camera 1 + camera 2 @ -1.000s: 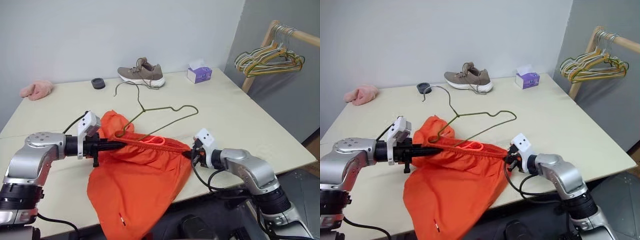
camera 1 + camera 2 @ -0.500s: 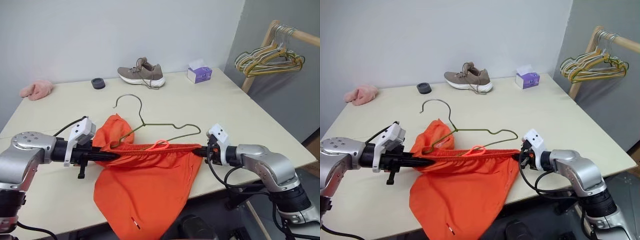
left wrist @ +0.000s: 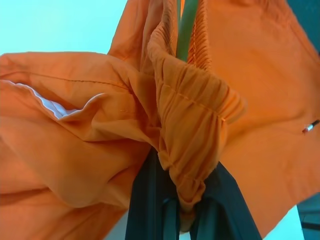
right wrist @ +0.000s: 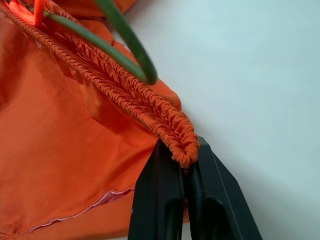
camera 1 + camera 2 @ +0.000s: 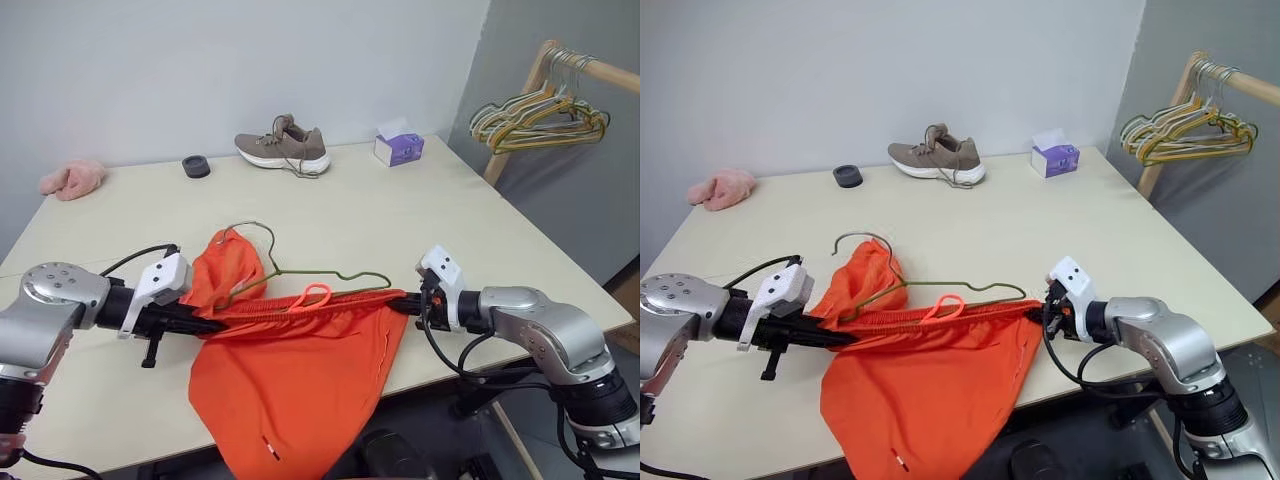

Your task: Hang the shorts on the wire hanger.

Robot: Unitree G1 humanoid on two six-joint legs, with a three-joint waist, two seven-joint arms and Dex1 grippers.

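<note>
We note both grippers, left (image 5: 222, 324) and right (image 5: 400, 300), clamped on shorts (image 5: 290, 385) waistband, now stretched wider; wire hanger (image 5: 300, 270) slid nearer.

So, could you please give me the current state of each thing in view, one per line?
shorts: waistband stretched between both hands, legs draped over the table edge.
wire hanger: partly inside the waistband, hook free.
left hand: shut on the waistband.
right hand: shut on the waistband's other end.
sneaker: upright, laces loose.
tissue box: tissue sticking out.
hangers on rail: hanging bunched.
</note>
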